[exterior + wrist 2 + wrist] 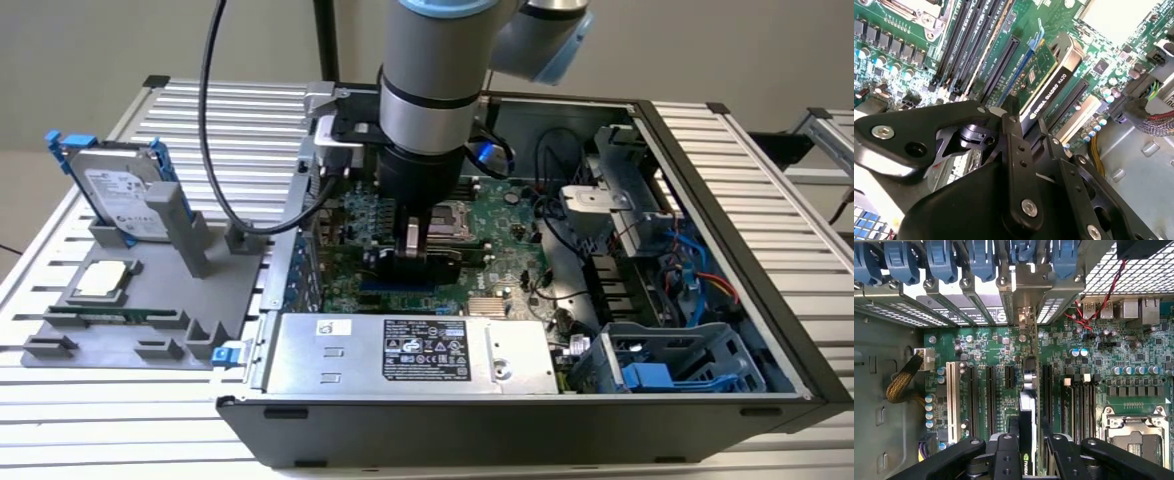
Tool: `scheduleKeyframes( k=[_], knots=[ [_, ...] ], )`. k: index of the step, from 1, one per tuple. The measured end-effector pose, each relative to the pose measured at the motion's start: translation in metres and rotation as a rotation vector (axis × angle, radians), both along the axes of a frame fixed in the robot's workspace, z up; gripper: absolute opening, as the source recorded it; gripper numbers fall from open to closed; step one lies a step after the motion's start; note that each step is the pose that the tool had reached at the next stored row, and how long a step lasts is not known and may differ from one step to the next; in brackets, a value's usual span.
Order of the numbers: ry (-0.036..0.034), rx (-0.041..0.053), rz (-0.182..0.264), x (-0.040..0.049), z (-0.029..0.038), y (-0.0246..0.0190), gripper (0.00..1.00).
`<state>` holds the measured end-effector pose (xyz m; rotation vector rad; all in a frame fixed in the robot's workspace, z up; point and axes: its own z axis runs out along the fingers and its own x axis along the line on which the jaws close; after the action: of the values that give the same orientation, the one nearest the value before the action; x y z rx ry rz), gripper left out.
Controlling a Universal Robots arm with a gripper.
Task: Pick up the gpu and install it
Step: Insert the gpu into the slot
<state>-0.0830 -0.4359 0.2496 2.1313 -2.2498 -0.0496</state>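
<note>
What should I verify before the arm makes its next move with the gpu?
1. Grip: ok. The gripper has its jaws shut on the gpu.
2. Card posture: ok. It stands on edge over the motherboard.
3. Alignment: ok. In the first wrist view the card runs parallel to the black slots.
4. Card fully seated in its slot: cannot tell.
5. Bracket end meeting the rear opening: cannot tell.
6. Cables: ok. The yellow cable bundle lies apart from the card, by the case wall.
</note>
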Motion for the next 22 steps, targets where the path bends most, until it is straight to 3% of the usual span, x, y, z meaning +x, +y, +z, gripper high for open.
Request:
scheduleKeyframes(
  k=[19,22],
  knots=[
    [-0.0003,-0.0005,-0.001,0.0000,-0.0014,-0.0014,0.00],
    [-0.0009,-0.0044,-0.001,0.0002,-0.0017,-0.0014,0.00]
  ],
)
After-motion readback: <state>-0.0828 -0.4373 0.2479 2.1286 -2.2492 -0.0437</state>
